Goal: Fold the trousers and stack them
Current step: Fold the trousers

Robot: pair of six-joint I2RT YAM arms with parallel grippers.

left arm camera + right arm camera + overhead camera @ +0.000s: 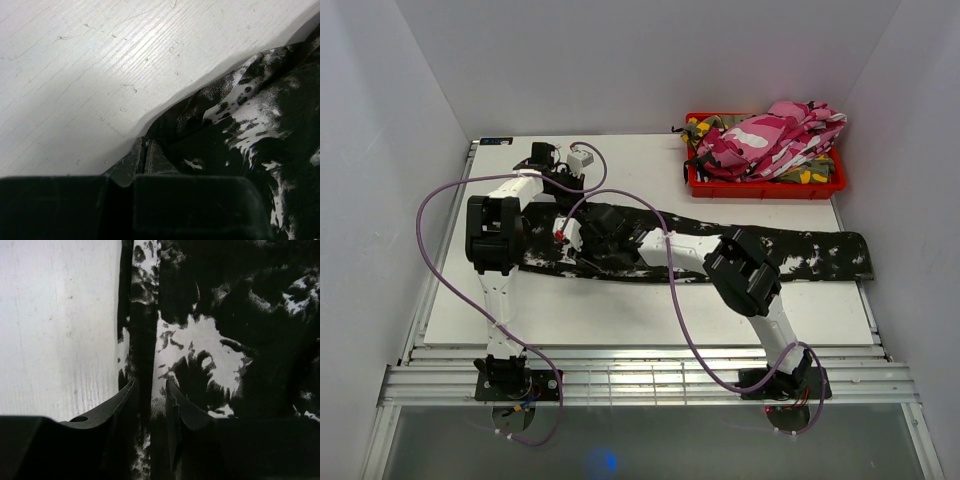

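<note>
Looking down from the top camera, I see the long black trousers (800, 255) of soft cloth, splotched with white, stretched flat and lengthwise across the matt white worktop (620, 310). Their right end reaches the worktop's right edge. At the far right corner stands a red, rectangular plastic crate (765, 188). It holds a rumpled heap of pink-white camouflage trousers (770, 135), with a scrap of green-yellow camouflage cloth (817, 175) showing at its near side. The left arm (498, 235) and the right arm (745, 270), white links with black joints, both bend in over the left end of the black trousers, their wrists close together.

On the left wrist camera, the worktop shows a fine, scratched grain. The cloth lies in soft creases with a slight sheen. The left end effector (145, 145) is clenched, its dark fingertips pressed together with only a hairline between them. They sit right at the cloth's edge, where a dark fold runs up into the tips; as far as I can see, they nip that edge.

On the right wrist camera, the right end effector (150, 390) has its two curved black fingers a narrow gap apart. They are still partly open over a raised, straight ridge of the black trousers that runs between them, just beside the bare worktop.
</note>
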